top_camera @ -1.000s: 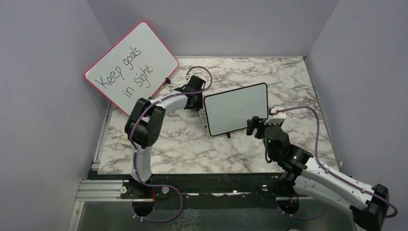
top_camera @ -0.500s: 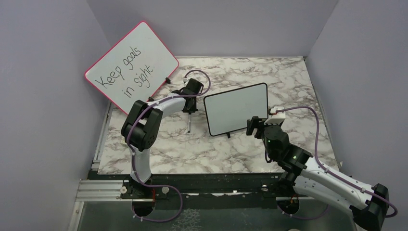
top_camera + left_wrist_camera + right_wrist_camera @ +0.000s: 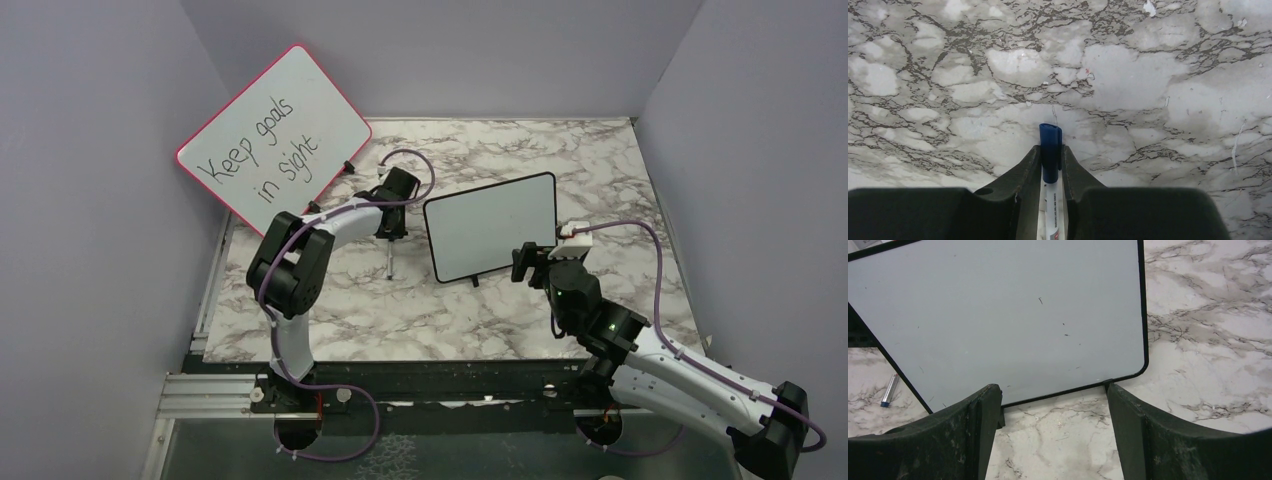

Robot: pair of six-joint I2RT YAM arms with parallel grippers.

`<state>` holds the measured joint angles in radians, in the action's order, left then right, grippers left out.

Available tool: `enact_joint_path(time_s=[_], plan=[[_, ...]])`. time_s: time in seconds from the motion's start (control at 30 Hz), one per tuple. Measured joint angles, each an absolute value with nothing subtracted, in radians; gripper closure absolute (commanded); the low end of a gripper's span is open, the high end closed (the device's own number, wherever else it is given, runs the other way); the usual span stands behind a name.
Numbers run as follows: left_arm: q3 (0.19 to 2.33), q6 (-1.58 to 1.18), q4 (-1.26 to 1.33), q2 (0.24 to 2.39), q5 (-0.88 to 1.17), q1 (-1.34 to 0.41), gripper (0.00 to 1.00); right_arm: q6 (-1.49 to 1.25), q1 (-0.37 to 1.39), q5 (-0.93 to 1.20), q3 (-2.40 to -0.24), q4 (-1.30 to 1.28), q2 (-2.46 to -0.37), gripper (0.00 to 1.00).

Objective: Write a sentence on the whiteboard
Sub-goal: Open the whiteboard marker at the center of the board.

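The small black-framed whiteboard (image 3: pixel 490 225) stands tilted at mid-table, and its face is blank; no blue sentence shows on it. It fills the right wrist view (image 3: pixel 1013 315) with only faint specks. My left gripper (image 3: pixel 390 232) is left of the board, shut on the blue cap of a white marker (image 3: pixel 1050 150). The marker's body (image 3: pixel 389 262) slants down toward the table and also shows in the right wrist view (image 3: pixel 889 390). My right gripper (image 3: pixel 1053 405) is open and empty just in front of the board's lower right edge (image 3: pixel 530 262).
A larger red-framed board (image 3: pixel 275 140) reading "Keep goals in sight" leans against the left wall at the back. Grey walls close the marble table (image 3: pixel 600 180) on three sides. A metal rail runs along the near edge.
My left gripper has moved left, away from the whiteboard's left edge, taking the marker with it. The right arm and the whiteboard have not moved.
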<state>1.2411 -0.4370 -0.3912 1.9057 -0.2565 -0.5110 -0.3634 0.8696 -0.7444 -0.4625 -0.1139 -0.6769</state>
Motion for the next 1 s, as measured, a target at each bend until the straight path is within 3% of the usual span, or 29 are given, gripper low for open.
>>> enact_joint_path(time_s=[0.3,1.0], plan=[[1.164,-0.459,-0.414,1.826,-0.256,-0.511,0.99,-0.32,0.87,-0.659,-0.463,-0.09,-0.678,0.18],[0.832,-0.711,-0.2,1.228,-0.201,-0.511,1.0,-0.286,0.87,-0.251,-0.492,0.199,-0.859,0.18]])
